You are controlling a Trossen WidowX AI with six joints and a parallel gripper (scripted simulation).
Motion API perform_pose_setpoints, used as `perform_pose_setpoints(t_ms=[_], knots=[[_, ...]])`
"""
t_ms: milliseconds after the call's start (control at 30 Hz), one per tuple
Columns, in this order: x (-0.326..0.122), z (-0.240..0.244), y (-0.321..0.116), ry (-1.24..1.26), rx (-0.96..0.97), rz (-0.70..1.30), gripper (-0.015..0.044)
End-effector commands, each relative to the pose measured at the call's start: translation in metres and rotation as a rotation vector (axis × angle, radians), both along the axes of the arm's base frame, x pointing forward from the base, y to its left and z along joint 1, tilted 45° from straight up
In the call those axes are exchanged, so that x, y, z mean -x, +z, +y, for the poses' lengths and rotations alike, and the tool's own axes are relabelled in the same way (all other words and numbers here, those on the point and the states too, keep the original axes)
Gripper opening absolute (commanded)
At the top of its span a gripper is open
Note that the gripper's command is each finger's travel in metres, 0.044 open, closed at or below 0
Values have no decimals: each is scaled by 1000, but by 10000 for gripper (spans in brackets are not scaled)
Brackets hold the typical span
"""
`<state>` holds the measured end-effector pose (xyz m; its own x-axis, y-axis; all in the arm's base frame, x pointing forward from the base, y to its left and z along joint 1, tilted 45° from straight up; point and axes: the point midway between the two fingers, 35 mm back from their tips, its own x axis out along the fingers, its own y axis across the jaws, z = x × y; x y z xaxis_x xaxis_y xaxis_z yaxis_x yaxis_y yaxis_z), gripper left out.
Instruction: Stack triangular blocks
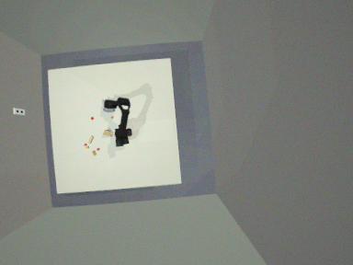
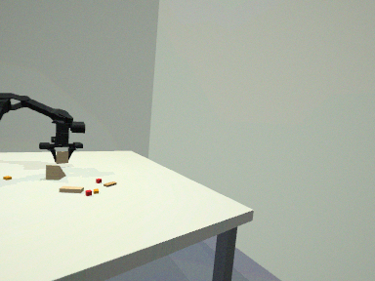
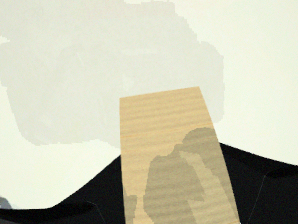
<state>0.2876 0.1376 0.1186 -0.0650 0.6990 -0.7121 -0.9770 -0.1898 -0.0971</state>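
Note:
My gripper point(image 2: 62, 158) point(image 3: 167, 151) is shut on a wooden triangular block point(image 2: 62, 155) point(image 3: 160, 115) and holds it above the table. In the wrist view one broad grained face of the held block shows between the black fingers; its slope cannot be made out. The other triangular block point(image 1: 108, 132) point(image 2: 55, 172) stands on the table, with a pointed side toward the right in the exterior view. In the top view the hand is just right of this block and hides the held one. In the exterior view the held block appears above and slightly right of it.
A wooden plank point(image 1: 91, 139) point(image 2: 71, 189), a smaller wooden piece point(image 1: 94, 153) point(image 2: 110, 183), and several small red and orange pieces lie around the standing block. One red piece point(image 1: 92, 118) and one orange piece point(image 1: 112, 117) point(image 2: 7, 178) lie apart from the others.

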Motion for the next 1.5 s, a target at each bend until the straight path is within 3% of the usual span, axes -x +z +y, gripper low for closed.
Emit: perform_pose_setpoints(t_ms=[0, 300, 1267, 1467], knots=[[0, 0, 1, 81, -13, -81, 0], [1, 0, 0, 237, -29, -235, 0], [3, 18, -19, 213, -24, -214, 0], [2, 17, -17, 216, -25, -220, 157]])
